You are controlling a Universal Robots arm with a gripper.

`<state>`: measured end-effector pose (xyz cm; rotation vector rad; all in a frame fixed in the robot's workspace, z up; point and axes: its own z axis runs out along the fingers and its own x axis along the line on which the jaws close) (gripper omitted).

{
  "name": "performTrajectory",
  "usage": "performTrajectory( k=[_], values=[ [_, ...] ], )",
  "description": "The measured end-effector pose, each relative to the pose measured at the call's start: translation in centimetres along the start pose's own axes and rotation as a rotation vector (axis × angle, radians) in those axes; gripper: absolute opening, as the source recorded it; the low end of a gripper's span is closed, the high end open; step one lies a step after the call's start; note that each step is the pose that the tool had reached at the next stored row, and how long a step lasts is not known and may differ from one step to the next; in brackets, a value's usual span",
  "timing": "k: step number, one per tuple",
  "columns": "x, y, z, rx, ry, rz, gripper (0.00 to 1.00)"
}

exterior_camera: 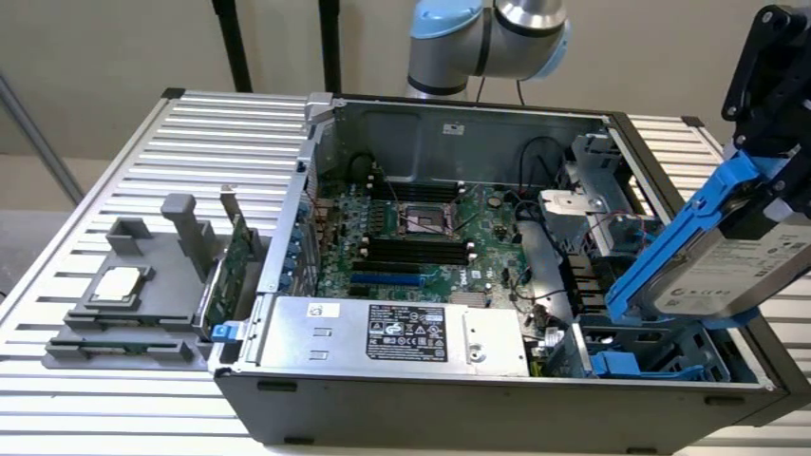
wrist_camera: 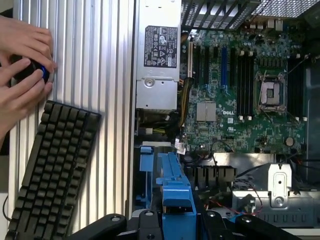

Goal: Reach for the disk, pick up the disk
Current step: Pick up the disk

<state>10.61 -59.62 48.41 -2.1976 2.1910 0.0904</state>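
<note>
gripper [exterior_camera: 776,142] clamped on the disk [exterior_camera: 732,271], held tilted above the open computer case [exterior_camera: 507,404] at the exterior view's right | case held motherboard [exterior_camera: 424,237]; power supply [exterior_camera: 393,332]; blue drive bay [exterior_camera: 633,366] | keyboard [wrist_camera: 47,170] outside

Ribbed metal table [exterior_camera: 89,190] carries computer case [exterior_camera: 507,408], grey fixture [exterior_camera: 127,304], keyboard [wrist_camera: 50,170]

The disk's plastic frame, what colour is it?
Bright blue. The frame around the silver-grey disk shows best in the exterior view, lifted above the computer case.
</note>
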Motion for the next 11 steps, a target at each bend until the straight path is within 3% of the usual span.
performTrajectory(
  k=[11],
  values=[
    [0.02, -0.01, 0.0, 0.0, 0.0, -0.001, 0.32]
  ],
)
